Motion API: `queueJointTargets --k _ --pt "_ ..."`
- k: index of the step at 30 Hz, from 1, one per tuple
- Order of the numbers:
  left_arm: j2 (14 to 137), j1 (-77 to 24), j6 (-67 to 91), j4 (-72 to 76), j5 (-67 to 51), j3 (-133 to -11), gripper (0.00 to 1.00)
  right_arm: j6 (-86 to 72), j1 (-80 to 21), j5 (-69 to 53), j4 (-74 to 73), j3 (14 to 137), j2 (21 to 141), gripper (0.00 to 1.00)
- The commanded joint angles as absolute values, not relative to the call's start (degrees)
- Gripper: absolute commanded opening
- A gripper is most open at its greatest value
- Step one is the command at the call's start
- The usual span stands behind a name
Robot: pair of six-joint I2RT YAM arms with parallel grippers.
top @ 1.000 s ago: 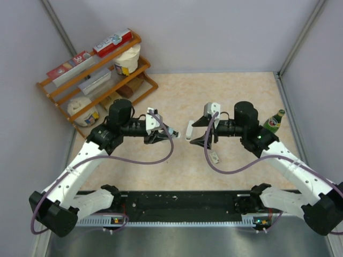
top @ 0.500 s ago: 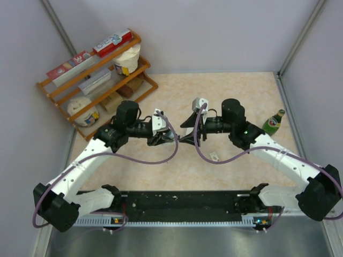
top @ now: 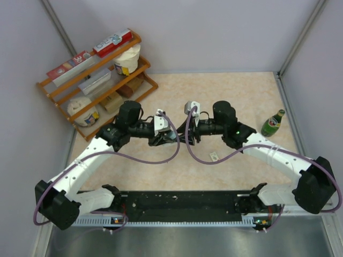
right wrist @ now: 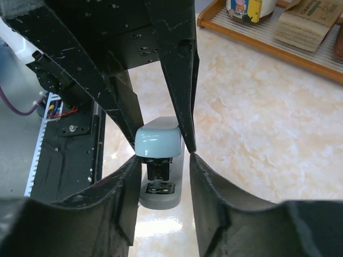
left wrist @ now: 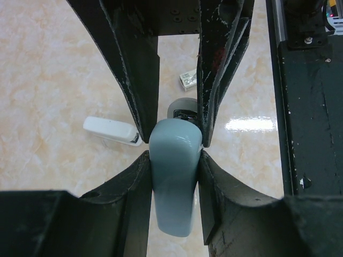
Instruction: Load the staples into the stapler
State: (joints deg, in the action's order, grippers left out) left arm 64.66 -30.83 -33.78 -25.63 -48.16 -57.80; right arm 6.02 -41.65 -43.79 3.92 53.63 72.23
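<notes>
A robot lab test cell: plain grey panel walls point(top: 214, 32) on metal posts point(top: 301, 36) box in a marbled tabletop point(top: 230, 88). Two white-and-black arms point(top: 80, 163) are bolted to a black rail point(top: 177, 203). A wooden rack point(top: 58, 92) of groceries and a green bottle point(top: 272, 123) stand at the sides.

Beige marbled table point(top: 241, 91), grey walls point(top: 214, 32)

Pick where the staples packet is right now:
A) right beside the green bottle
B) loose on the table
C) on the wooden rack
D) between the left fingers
B: the staples packet lies loose on the table, on the near side of where the arms meet, while the left fingers clamp the blue-grey stapler.
</notes>
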Motion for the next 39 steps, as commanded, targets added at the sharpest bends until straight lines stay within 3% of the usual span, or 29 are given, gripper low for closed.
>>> queueJointTargets --k 1,10,39 --pt "63.6 -31.1 -33.9 -22.7 -49.9 -58.2 0.0 7.3 -42.4 -42.3 6.4 52.9 73.0 0.37" --pt "62.1 -31.1 -34.4 -22.2 -50.4 -57.2 0.0 7.9 -42.4 -42.7 6.6 52.1 73.1 0.0" --pt "57.5 -22.2 -15.3 -6.5 -56.3 -57.8 0.0 -1.5 -38.1 -48.4 19.8 42.9 71.5 0.0"
